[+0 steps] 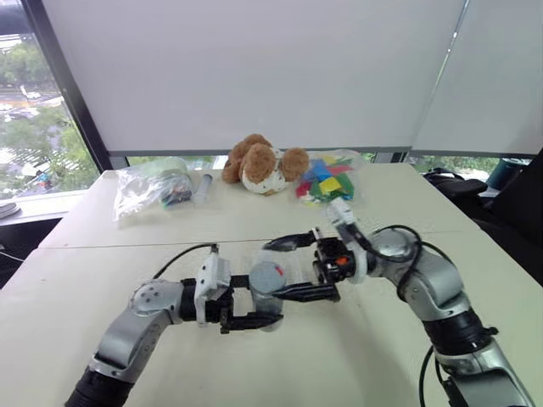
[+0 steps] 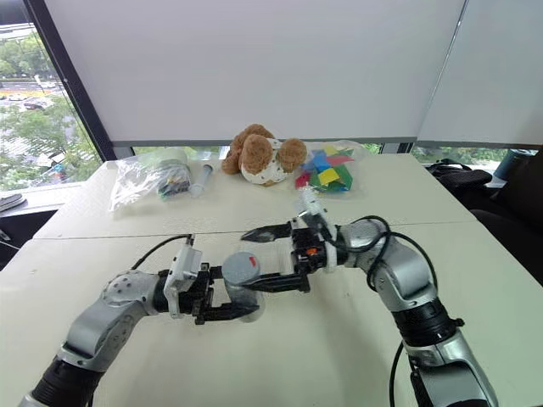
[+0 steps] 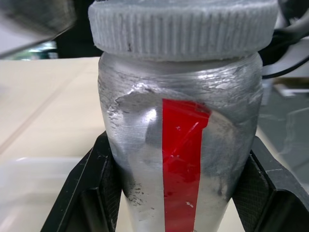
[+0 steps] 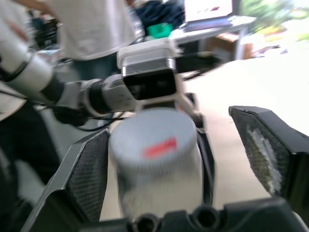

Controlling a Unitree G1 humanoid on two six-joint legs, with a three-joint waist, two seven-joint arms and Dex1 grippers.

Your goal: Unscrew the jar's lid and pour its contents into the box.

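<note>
Two black-fingered grippers meet above a pale, matte tabletop (image 1: 356, 356), with a small cylindrical jar (image 1: 265, 298) between them. The left gripper (image 1: 254, 307) is clamped on the jar's body, a finger pressed to each side; the left wrist view shows the cross-hatched, rubbery pads (image 3: 108, 193) biting against cloudy, silvery-grey plastic that is scuffed and wrinkled, with a glossy red vertical strip down its front. Capping the jar is the lid (image 1: 267, 275), a round, flat grey screw cap with fine vertical ribbing around its rim and a small red mark on top, seated on the jar's neck. The right gripper (image 1: 297, 267) comes in level from the opposite side with its jaws spread wide; in the right wrist view one finger lies close against the lid's rim while the other stands well clear of it, so it is holding nothing. What is inside the jar cannot be made out through the frosted wall.

A pale, translucent shape below the jar in the left wrist view may be the box (image 3: 43, 188), though this cannot be told for certain. Along the far edge of the table sit a crinkled clear bag of small items (image 1: 153, 188), a plush brown-and-white stuffed toy (image 1: 263, 164) and a clear bag of bright blocks (image 1: 327, 180). White roller blinds (image 1: 254, 68) hang behind them.
</note>
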